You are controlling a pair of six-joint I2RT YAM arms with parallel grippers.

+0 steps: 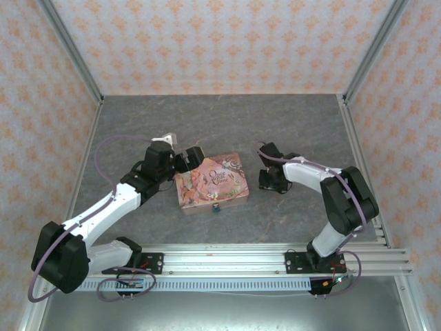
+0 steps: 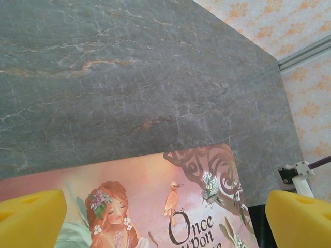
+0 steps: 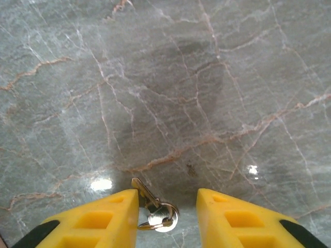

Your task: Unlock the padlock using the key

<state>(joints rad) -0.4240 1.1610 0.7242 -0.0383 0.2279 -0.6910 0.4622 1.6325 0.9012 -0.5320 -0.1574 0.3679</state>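
Bright, even light from overhead on the grey table [image 1: 227,117], with only a soft, short shadow beside the tin [image 1: 210,181]. On the right wrist view there are two white glare spots and a broad dim patch on the stone, and the key [image 3: 154,206] is crisp. On the left wrist view the yellow fingers [image 2: 31,219] are slightly soft.

A pink tin [image 1: 210,183] with a girl and birds on it lies on the gray stone table [image 1: 207,124]

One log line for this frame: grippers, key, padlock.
left gripper open above tin | right gripper closing, straddling key on table | padlock at tin's near edge
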